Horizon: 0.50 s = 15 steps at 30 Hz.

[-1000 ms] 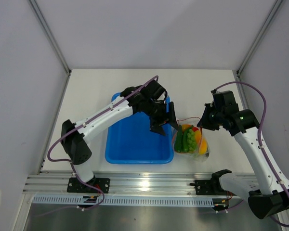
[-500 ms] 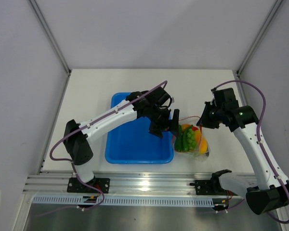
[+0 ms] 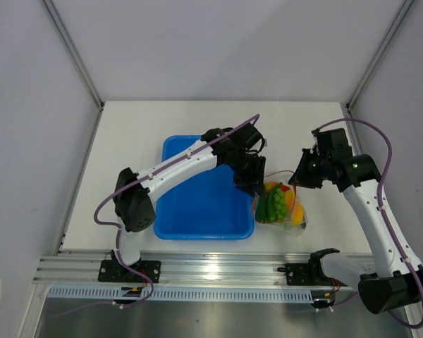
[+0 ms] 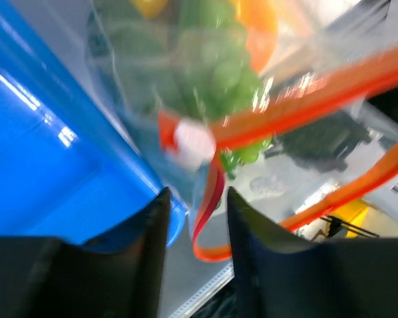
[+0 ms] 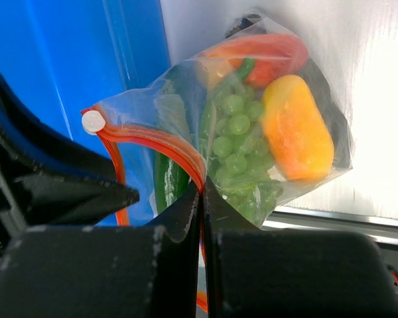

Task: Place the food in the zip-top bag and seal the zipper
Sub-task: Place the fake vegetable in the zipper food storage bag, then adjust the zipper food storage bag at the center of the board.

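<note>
top view, bag: the clear bag [image 3: 282,208] sits on the table [image 3: 317,134] right up against the blue tray [image 3: 197,211], food already inside.
top view, arms: left gripper [image 3: 257,184] reaches over the tray to the bag's mouth. The right gripper [image 3: 300,177] meets it from the other side.
left wrist, fingers: spread, with a loose loop of the orange zipper [image 4: 305,106] hanging in the gap. The white slider [image 4: 194,144] is just past the tips. Blurry, but they don't look clamped on anything.
right wrist, fingers: pressed together, pinching the zipper and holding the mouth up.
right wrist, food: grapes [image 5: 235,126], orange fruit [image 5: 297,129], red pepper [image 5: 265,50] and cucumber [image 5: 166,179] are all in the bag.
step: loading looks done, so I'd call this the sealing bit. The two strips look apart.
next move: I reckon the left fingers need to close on the strip by the slider, then run along it while the right keeps it taut.
</note>
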Motion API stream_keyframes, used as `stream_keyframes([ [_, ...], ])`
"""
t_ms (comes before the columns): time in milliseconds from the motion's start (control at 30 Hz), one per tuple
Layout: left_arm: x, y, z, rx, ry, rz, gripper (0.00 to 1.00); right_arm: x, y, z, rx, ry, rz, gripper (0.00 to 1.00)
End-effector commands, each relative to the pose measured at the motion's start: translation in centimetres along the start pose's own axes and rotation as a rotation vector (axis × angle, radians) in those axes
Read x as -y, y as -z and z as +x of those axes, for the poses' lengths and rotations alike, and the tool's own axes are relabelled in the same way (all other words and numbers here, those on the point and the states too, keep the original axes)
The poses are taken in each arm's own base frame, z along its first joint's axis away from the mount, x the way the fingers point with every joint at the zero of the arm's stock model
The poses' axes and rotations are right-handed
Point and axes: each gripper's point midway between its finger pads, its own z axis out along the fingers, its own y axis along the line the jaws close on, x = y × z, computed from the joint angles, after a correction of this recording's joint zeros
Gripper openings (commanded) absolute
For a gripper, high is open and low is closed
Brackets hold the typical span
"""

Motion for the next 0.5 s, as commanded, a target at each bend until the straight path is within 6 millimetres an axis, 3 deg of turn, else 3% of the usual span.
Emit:
stream_keyframes([
  [0, 0.7, -0.3, -1.3, 0.019, -0.045, -0.006, 0.37, -1.3, 1.4, -0.8, 0.026, -0.015, -0.061, 0.00],
  [33, 1.4, 0.2, -2.1, 0.041, -0.055, 0.005, 0.32, -1.4, 1.5, -0.6, 0.012, -0.020, -0.071, 0.00],
  [133, 1.1, -0.5, -2.6, 0.028, -0.049, -0.018, 0.14, -1.4, 1.6, -0.1, -0.009, -0.036, -0.084, 0.00],
  [167, 1.3, -0.3, -3.0, 0.038, -0.052, -0.014, 0.03, -1.4, 1.7, -0.1, -0.013, -0.040, -0.087, 0.00],
  [200, 1.4, -0.3, -3.2, 0.044, -0.055, -0.017, 0.00, -1.3, 1.8, 0.0, -0.018, -0.049, -0.086, 0.00],
  [333, 2.6, 1.4, -4.6, 0.106, -0.079, 0.011, 0.01, -1.4, 2.6, 0.7, -0.050, -0.082, -0.108, 0.00],
  [433, 4.5, 3.0, -6.2, 0.167, -0.123, 0.068, 0.01, -1.4, 3.3, 1.2, -0.071, -0.110, -0.116, 0.00],
  [467, 5.8, 4.4, -6.9, 0.195, -0.143, 0.122, 0.00, -1.7, 3.4, 1.7, -0.093, -0.117, -0.137, 0.00],
])
